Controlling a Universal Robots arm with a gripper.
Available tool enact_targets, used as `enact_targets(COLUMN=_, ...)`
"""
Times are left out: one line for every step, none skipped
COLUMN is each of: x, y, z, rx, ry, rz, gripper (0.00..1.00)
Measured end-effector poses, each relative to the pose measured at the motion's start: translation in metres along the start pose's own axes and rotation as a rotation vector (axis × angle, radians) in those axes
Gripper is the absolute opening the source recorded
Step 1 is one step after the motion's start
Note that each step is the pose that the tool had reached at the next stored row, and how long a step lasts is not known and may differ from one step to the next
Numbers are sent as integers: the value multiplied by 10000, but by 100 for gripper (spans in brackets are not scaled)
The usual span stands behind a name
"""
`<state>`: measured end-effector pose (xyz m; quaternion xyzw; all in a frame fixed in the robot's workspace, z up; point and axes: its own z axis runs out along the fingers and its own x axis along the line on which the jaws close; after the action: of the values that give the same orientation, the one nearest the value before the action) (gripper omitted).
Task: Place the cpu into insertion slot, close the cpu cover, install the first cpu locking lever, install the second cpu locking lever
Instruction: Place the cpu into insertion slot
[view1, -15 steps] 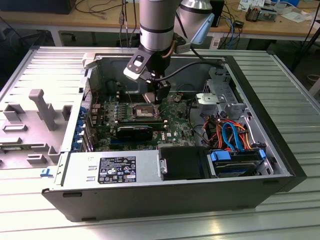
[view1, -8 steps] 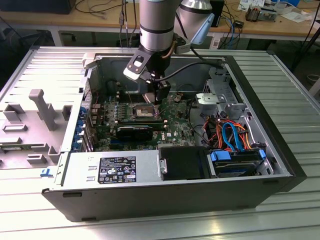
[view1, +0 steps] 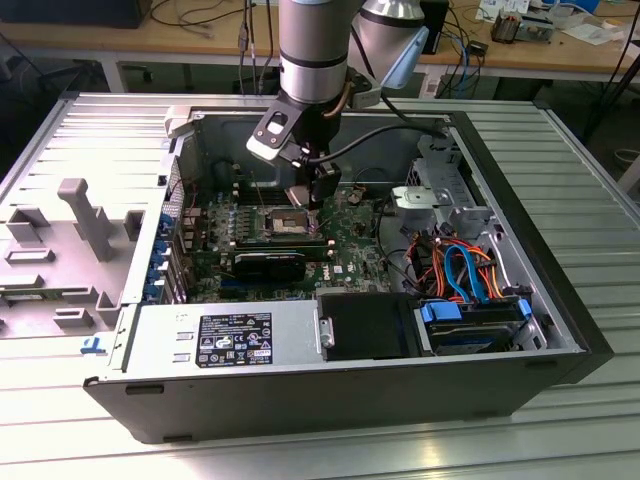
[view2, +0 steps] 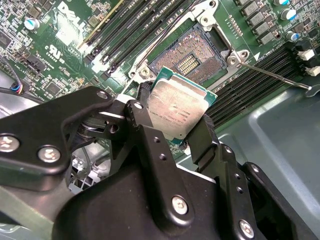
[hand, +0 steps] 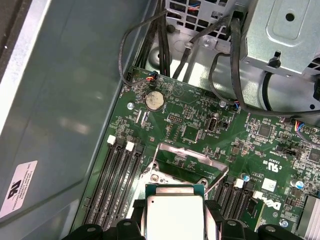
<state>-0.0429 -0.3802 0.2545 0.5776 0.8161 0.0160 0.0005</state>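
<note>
1. In the exterior view, the end effector hangs inside the open computer case, low over the green board. It sits just beside the insertion slot, on the exterior view's right of it. The slot lies uncovered with its dark centre showing. Judging from this, the step in hand is carrying the chip across to the slot, and the sideways move is best finished before any descent.

2. In the second wrist view, the end effector is clamped on the cpu, with black fingers pressing two opposite edges and the silver top facing the camera. The cpu is held clear of the board, near the slot but neither centred over it nor seated in it. A thin locking lever juts out beside the slot, released. The contacts in the slot look delicate. The chip should probably be squared to the silver rim, kept level and lowered straight, with no sliding once it touches.

3. In the first wrist view, the cpu cover stands swung up on the same side of the slot as the cpu, so the opening is free. The fingers should likely stay clear of that raised frame, and the grip should ease only when the chip sits flat inside the rim.
</note>
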Motion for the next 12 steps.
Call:
enact_targets(x=0, y=0, z=1, rx=0, ry=0, rz=7, gripper=54)
enact_targets(x=0, y=0, z=2, rx=-1, ry=0, rz=14, gripper=54)
enact_targets(x=0, y=0, z=3, rx=-1, ry=0, rz=23, gripper=54)
enact_targets(x=0, y=0, z=3, rx=-1, ry=0, rz=29, gripper=54)
enact_targets(x=0, y=0, z=5, rx=-1, ry=0, rz=41, gripper=54)
enact_targets(x=0, y=0, z=6, rx=-1, ry=0, rz=49, gripper=54)
enact_targets(x=0, y=0, z=7, rx=-1, ry=-1, rz=56, gripper=54)
enact_targets(x=0, y=0, z=8, rx=-1, ry=-2, rz=67, gripper=54)
enact_targets(x=0, y=0, z=9, rx=-1, ry=-2, rz=77, gripper=54)
enact_targets(x=0, y=0, z=10, rx=-2, ry=-2, rz=83, gripper=54)
enact_targets(x=0, y=0, z=11, rx=-2, ry=-2, rz=91, gripper=54)
enact_targets(x=0, y=0, z=13, rx=-2, ry=-2, rz=101, gripper=54)
